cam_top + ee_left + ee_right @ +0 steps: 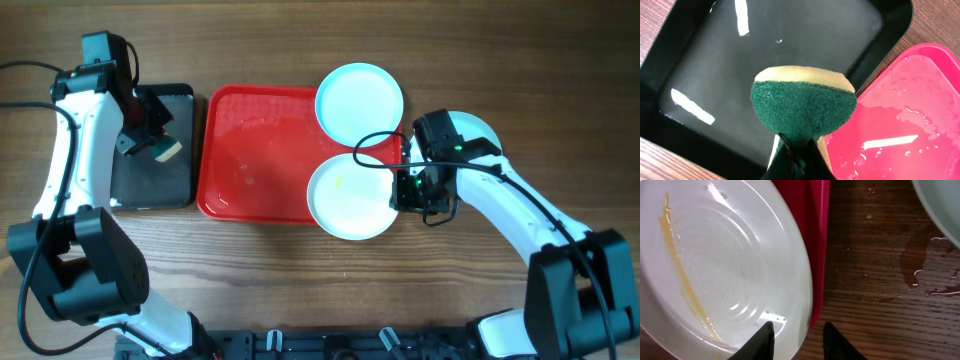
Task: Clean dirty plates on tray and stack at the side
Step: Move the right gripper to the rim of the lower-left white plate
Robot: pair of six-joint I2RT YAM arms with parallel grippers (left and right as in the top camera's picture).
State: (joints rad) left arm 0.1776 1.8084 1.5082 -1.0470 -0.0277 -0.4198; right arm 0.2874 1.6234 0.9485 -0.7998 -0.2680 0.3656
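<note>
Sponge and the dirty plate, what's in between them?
Mostly the bare floor of the red tray lies between the sponge and the dirty plate, as the overhead view shows.

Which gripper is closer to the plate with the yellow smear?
Right. The right gripper sits at the right rim of the smeared plate, beside the red tray. The left gripper is far across that tray, above the black tray, holding a sponge.
</note>
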